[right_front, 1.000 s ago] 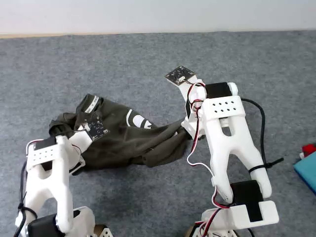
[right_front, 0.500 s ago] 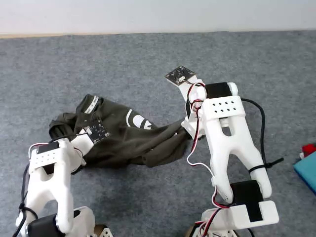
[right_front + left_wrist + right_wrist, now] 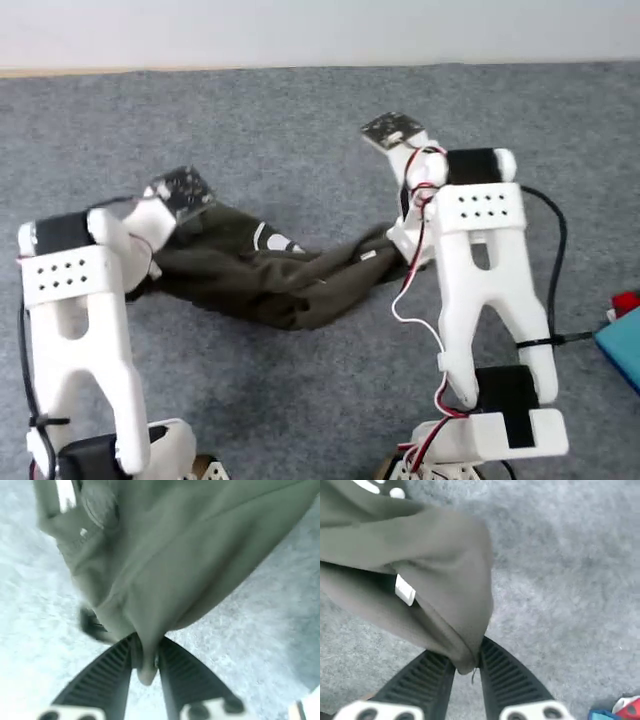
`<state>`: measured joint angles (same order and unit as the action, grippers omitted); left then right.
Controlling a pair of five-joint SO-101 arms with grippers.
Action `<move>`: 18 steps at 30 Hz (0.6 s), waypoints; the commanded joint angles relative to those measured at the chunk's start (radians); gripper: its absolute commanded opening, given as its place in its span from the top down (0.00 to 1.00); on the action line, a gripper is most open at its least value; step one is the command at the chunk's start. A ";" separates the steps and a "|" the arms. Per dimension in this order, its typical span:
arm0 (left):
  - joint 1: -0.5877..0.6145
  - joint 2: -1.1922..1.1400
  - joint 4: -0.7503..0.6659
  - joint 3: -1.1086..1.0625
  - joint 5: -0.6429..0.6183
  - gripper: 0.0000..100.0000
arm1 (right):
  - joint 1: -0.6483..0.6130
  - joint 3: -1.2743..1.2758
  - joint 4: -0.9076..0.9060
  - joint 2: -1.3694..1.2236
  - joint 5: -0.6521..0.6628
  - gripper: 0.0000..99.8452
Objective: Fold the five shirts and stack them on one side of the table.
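A dark olive shirt [image 3: 275,275] with white print hangs stretched between my two arms over the grey carpeted table [image 3: 300,120], sagging in the middle. My left gripper [image 3: 146,662] is shut on one edge of the shirt [image 3: 165,565], at the left of the high view. My right gripper [image 3: 466,665] is shut on the opposite edge of the shirt [image 3: 420,565], where a small white tag [image 3: 405,590] shows. In the high view the left gripper [image 3: 165,240] and the right gripper [image 3: 400,245] are both partly hidden by their own wrists.
At the right edge of the table lie a blue thing [image 3: 622,345] and a small red thing [image 3: 625,300]; they also show as a red and blue thing [image 3: 620,710] in the right wrist view. A pale wall [image 3: 320,30] borders the far side.
Both arms have risen and drawn apart, lifting the shirt off the table from a crumpled heap into a stretched, sagging band. The left arm moved farther up and back.
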<state>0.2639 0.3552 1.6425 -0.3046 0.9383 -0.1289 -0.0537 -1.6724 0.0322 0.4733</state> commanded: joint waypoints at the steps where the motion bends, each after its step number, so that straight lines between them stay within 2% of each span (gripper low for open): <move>1: -0.052 0.014 0.112 0.197 -0.060 1.00 | 0.013 -0.058 -0.013 0.016 0.011 0.99; 5: -0.061 0.011 0.112 0.240 -0.107 0.98 | 0.010 -0.060 -0.019 0.016 0.011 0.99; 9: -0.057 0.006 0.109 0.166 -0.107 0.93 | 0.012 -0.060 -0.019 0.016 0.037 0.99; 14: -0.061 0.011 0.071 0.077 -0.107 0.99 | 0.013 -0.060 -0.019 0.016 0.058 0.99; 18: -0.061 0.012 0.052 0.085 -0.107 1.00 | 0.013 -0.077 -0.019 0.027 0.055 0.99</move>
<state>0.2102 0.3552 1.7146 -0.2294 0.8370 -0.1258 -0.0583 -1.6863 0.0322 0.5194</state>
